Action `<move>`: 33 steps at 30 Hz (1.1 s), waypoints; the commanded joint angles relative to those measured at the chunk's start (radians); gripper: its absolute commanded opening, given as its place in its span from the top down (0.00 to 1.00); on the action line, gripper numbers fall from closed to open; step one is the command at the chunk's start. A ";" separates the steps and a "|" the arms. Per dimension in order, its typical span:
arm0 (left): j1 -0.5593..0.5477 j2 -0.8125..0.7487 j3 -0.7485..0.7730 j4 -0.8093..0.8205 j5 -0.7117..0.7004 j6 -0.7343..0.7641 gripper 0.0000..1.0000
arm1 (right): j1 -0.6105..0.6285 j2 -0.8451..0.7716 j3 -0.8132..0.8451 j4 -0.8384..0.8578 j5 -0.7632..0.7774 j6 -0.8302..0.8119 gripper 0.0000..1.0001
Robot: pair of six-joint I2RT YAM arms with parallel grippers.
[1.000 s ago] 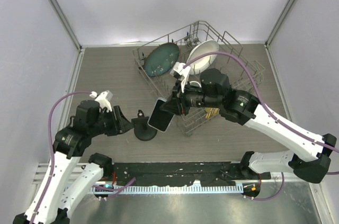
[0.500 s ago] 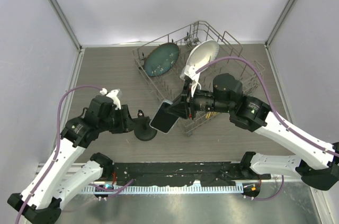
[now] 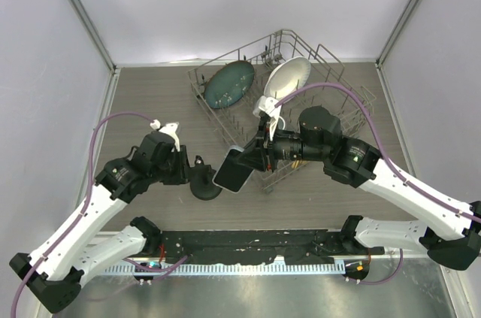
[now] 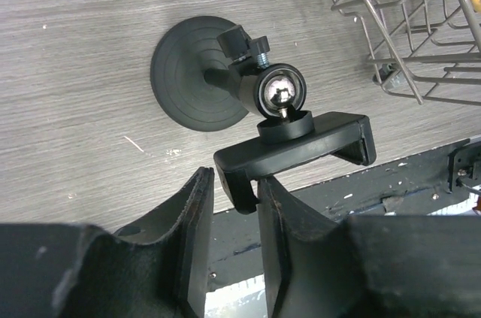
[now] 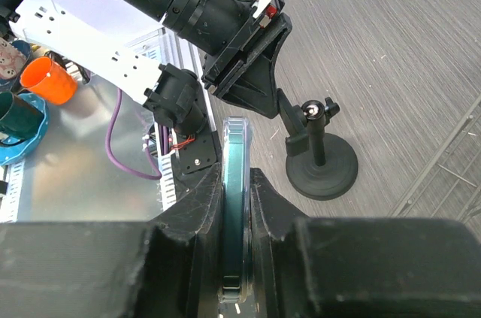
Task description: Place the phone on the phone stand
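The phone is a thin dark slab, seen edge-on in the right wrist view. My right gripper is shut on it and holds it tilted above the table, just right of the phone stand. The stand has a round disc base, a ball joint and a black cradle. It also shows in the right wrist view. My left gripper is at the stand's left, its fingers closing around the cradle's end.
A wire dish rack stands behind and right of the stand, holding a teal plate and a white bowl. Its corner shows in the left wrist view. A black rail runs along the near edge.
My left gripper has moved right, up to the stand's cradle. My right gripper has carried the phone slightly right.
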 commanded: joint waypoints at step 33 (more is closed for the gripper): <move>-0.035 -0.091 -0.032 0.257 -0.012 0.311 1.00 | 0.157 0.164 0.073 0.152 -0.183 -0.548 0.99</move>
